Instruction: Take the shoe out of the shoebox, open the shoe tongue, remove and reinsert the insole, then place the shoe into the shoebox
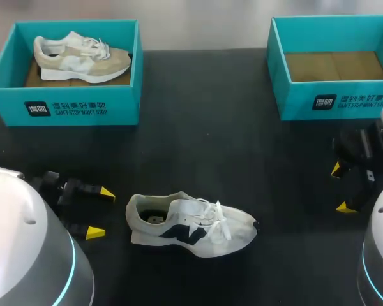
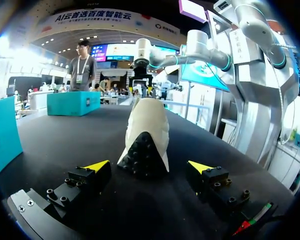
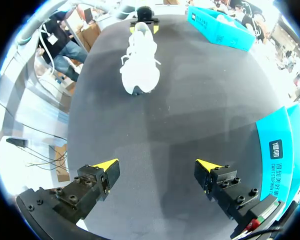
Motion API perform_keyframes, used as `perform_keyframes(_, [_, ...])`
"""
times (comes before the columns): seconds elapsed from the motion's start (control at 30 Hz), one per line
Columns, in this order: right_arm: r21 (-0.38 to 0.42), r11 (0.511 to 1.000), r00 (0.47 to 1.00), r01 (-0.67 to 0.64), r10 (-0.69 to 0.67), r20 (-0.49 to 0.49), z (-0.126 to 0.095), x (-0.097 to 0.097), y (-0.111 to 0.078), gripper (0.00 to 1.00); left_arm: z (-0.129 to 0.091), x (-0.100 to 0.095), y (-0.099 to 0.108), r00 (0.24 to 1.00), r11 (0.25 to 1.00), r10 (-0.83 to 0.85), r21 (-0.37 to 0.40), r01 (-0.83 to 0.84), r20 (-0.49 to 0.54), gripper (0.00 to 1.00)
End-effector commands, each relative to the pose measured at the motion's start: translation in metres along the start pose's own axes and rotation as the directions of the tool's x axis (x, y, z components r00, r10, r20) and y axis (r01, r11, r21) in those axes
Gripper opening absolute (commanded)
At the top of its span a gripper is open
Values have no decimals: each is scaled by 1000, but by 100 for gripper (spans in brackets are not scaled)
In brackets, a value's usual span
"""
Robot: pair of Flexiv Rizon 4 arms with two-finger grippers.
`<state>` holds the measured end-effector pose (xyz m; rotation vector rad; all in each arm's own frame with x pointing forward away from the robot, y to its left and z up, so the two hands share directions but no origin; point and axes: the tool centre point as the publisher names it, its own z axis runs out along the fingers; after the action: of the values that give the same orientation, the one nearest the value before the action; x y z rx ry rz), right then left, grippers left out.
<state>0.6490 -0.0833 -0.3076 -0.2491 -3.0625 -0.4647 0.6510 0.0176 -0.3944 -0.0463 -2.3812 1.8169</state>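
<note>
At far left, the left box [image 1: 64, 109] holds a beige shoe [image 1: 80, 57], which I leave alone. My left end effector [image 1: 101, 213] is open at near left, just beside the heel of the shoe [image 1: 191, 224] and not touching it. The shoe stands on its sole mid-tabletop [image 1: 198, 127], toe to the right. The right box [image 1: 335, 102] at far right is empty. My right end effector [image 1: 341, 189] hangs open near it, well apart from the shoe.

I judge the shoe is out and the tongue comes next: the left steadies the heel while the right comes in for the tongue. Only the head view shows the shoe's opening, and I cannot tell whether the insole is seated. The left wrist view shows the black heel patch dead ahead of my open fingers. The right wrist view shows toe and laces far ahead.
</note>
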Motion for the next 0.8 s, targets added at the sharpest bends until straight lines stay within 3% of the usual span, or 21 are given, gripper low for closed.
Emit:
perform_keyframes(0.03, [1, 1000, 1000, 0, 0, 3, 1, 1, 0, 100, 11, 1, 3, 1000, 1000, -2, -1, 2, 6, 100])
perform_keyframes(0.8, [1, 1000, 1000, 0, 0, 3, 1, 1, 0, 100, 45, -11, 4, 999, 999, -48, 19, 48, -2, 100])
